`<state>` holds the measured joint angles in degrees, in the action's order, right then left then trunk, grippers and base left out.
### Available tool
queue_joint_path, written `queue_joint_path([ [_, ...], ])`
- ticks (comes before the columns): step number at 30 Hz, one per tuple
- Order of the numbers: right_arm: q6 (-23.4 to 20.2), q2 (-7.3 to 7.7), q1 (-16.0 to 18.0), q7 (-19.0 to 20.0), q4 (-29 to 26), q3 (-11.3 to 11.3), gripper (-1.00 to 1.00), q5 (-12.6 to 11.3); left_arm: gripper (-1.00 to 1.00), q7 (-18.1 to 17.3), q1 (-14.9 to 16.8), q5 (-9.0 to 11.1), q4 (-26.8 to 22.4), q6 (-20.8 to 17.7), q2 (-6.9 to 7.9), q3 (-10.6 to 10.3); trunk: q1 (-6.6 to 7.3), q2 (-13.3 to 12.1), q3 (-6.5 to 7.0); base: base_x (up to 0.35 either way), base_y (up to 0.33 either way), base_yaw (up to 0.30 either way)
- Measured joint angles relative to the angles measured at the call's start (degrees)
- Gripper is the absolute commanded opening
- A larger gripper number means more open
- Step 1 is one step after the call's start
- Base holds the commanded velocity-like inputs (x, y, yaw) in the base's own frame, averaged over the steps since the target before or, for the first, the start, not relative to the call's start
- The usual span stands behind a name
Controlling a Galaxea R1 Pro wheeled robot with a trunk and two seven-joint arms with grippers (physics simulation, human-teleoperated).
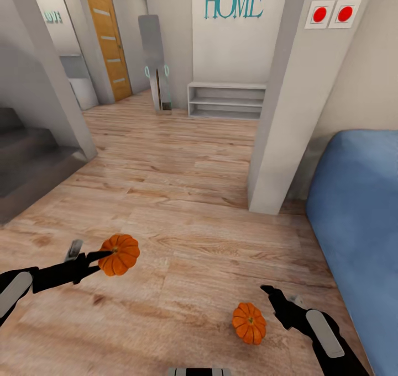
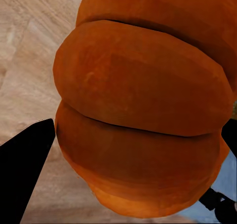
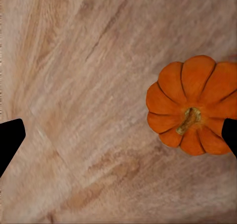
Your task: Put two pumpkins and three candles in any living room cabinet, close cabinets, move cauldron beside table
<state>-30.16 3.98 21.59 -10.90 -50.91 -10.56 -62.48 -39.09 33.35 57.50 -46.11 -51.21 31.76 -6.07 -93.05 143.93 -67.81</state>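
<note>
Gripping one pumpkin [image 1: 120, 254] above the wood floor [image 1: 182, 199], the left gripper [image 1: 99, 259] is clamped on it; the right gripper [image 1: 272, 297] hangs spread wide beside the second pumpkin [image 1: 249, 323] lying on the floor. Teal wall lettering [image 1: 233, 0] reads "HOME".

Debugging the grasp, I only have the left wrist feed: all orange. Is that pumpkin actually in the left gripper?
Observer: Yes. In the head view the left gripper is closed on a pumpkin, lifted above the wood floor.
Operator: Where's the second pumpkin?
Observer: The second pumpkin sits on the floor, just to the left of the right gripper.
Operator: Right gripper closed on it?
Observer: No. The right wrist view shows open fingers with that pumpkin near one tip, not centred.
</note>
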Motion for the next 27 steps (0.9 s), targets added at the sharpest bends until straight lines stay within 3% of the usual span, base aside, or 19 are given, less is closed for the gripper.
queue_joint_path([
  [7, -0.2, 0.36, 0.0, 5.8, 2.7, -0.7, 1.00, 0.2, -1.00, -3.1, 0.0, -0.4, 0.0, 0.1, 0.01, -0.1, 0.00, 0.0, 0.00, 0.000, 0.000, 0.000],
  [12, -0.5, 4.12, -0.9, 14.0, 8.8, -1.5, 1.00, 0.1, -1.00, -3.4, -0.1, -0.2, 0.1, 0.1, 0.01, -0.1, 0.00, 0.0, -0.01, 0.000, 0.000, 0.000],
  [15, -0.5, 5.32, -1.1, 19.7, 12.0, -1.6, 1.00, 0.6, -1.00, -3.4, -0.1, -0.1, 0.1, 0.0, 0.01, -0.1, 0.00, 0.0, 0.00, 0.000, 0.000, 0.000],
  [17, -0.1, 6.36, -1.1, 23.6, 14.7, -1.6, 1.00, 1.7, -1.00, -3.4, -0.1, -0.1, 0.1, -0.5, 0.01, -0.1, 0.00, 0.0, 0.00, 0.000, 0.000, 0.000],
  [23, 0.3, 7.02, -1.1, 29.8, 17.4, -1.6, 1.00, 4.8, -1.00, -3.4, -0.1, 0.0, 0.1, -1.2, 0.01, -0.1, 0.00, 0.0, 0.00, 0.000, 0.000, 0.000],
  [27, 2.9, 7.07, -1.1, 35.4, 18.3, -1.6, 1.00, 9.1, -1.00, -3.4, -0.1, 0.0, 0.0, -1.3, 0.01, -0.1, 0.00, 0.0, 0.00, 0.000, 0.000, 0.000],
])
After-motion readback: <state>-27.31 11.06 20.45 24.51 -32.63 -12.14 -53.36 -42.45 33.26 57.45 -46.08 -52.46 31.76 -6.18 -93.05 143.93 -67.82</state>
